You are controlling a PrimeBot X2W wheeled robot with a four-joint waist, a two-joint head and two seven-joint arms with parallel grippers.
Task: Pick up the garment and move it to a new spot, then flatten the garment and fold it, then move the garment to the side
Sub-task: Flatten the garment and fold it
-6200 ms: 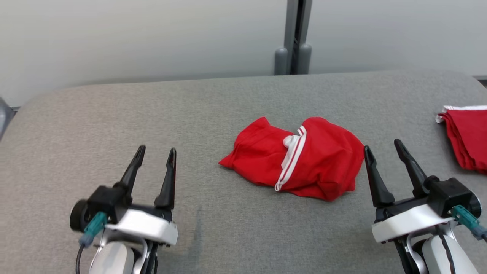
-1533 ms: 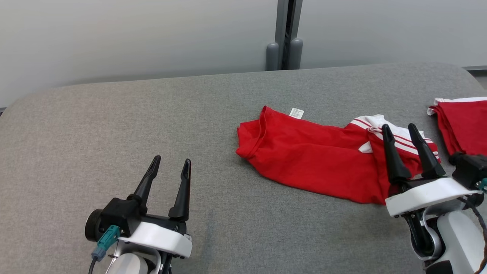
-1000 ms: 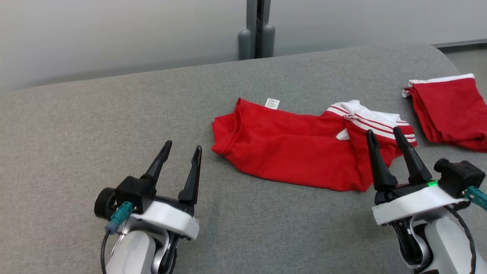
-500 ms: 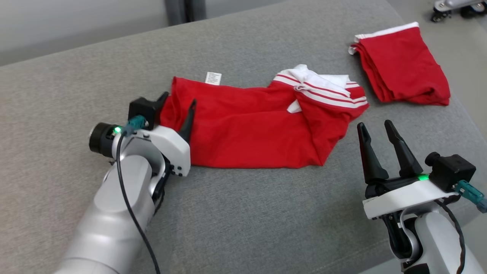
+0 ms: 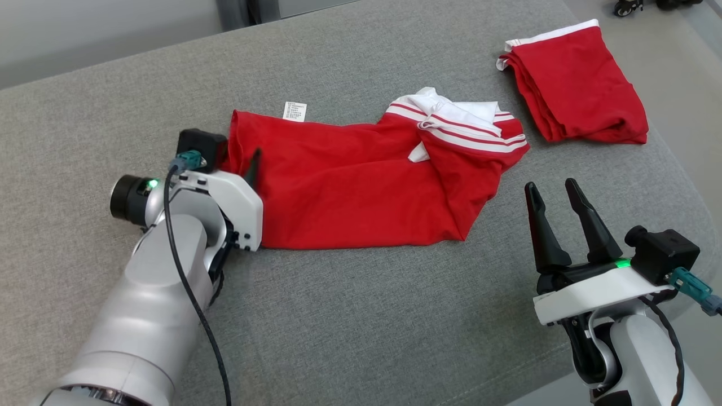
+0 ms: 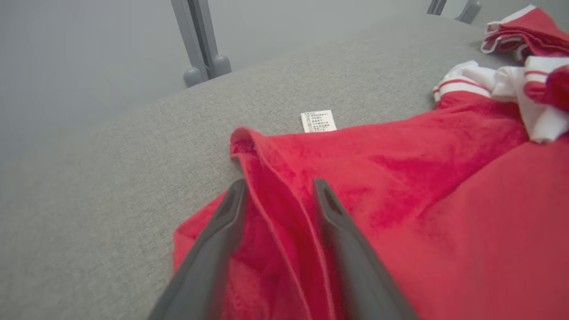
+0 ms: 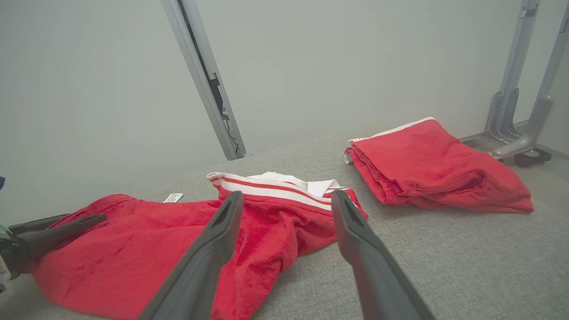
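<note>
Red garment (image 5: 361,186) hem: ridged between fingers (image 6: 209,249).
left gripper (image 6: 279,186): jaws apart, unclamped; close low, catch both layers.
right gripper (image 5: 550,186): wide open, empty.

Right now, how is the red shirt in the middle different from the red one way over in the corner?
The middle garment lies stretched out and rumpled; the corner garment is folded in a tidy stack. The left claw straddles the middle garment's hem; no claw touches the corner garment. The middle garment shows a white tag; the corner garment shows none. Both are red with white trim.
</note>
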